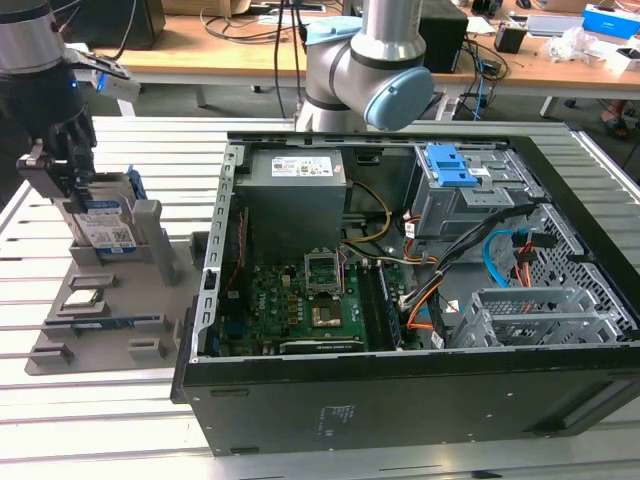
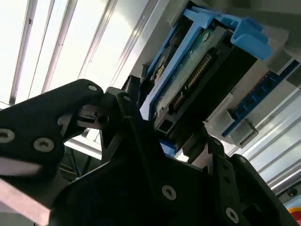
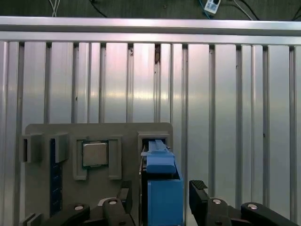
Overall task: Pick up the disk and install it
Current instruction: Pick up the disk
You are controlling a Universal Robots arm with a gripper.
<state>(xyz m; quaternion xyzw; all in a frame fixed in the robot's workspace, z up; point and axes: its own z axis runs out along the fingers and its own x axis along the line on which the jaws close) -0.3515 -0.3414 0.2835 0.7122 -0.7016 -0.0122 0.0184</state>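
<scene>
Item: disk (image 3: 162,174), upright in grey fixture (image 3: 94,129), between my end effector's (image 3: 162,201) fingers (image 3: 200,190), which stand apart. Handling, by my judgement: centre on blue bracket's (image 2: 249,35) sides, close evenly, avoid tilting it.

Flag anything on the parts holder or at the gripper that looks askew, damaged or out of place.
Nothing stands out. The disk stands upright in its slot in the grey holder, the open gripper straddles it, and the processor chip lies flat in its recess.
</scene>
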